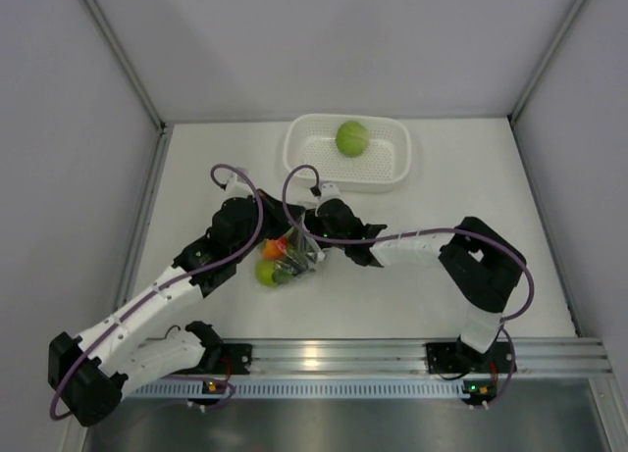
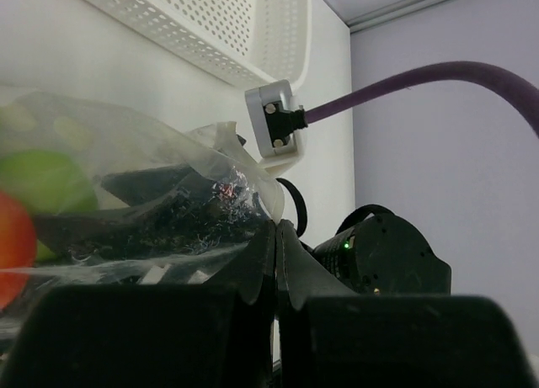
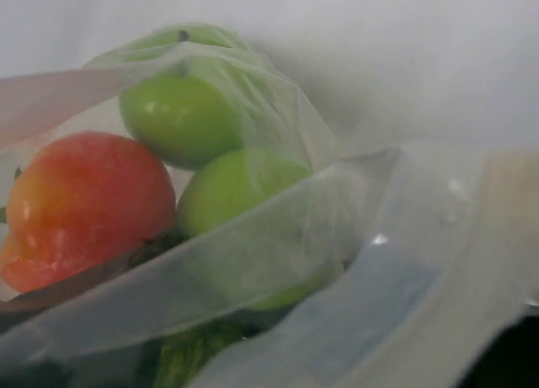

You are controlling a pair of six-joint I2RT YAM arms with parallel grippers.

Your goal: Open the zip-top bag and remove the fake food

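Note:
The zip-top bag [image 1: 291, 259] lies mid-table between both grippers, with a green fruit [image 1: 267, 273] and a red-yellow apple [image 1: 276, 246] inside. My left gripper [image 2: 277, 230] is shut, pinching a thin edge of the bag [image 2: 160, 204]. My right gripper [image 1: 314, 244] is at the bag's other side. Its fingers are hidden by film, and one bag lip [image 3: 379, 270] is drawn taut up into my left gripper. The right wrist view looks into the bag at the red-yellow apple [image 3: 84, 204] and two green apples [image 3: 181, 119]. A dark green, rough vegetable shows through the plastic.
A white perforated basket [image 1: 297, 148] stands at the back centre and holds a pale green ball [image 1: 352, 137]. Its wall [image 2: 210, 30] is close behind the bag. The right arm's wrist [image 2: 379, 255] sits just right of my left fingers. Walls close in both sides.

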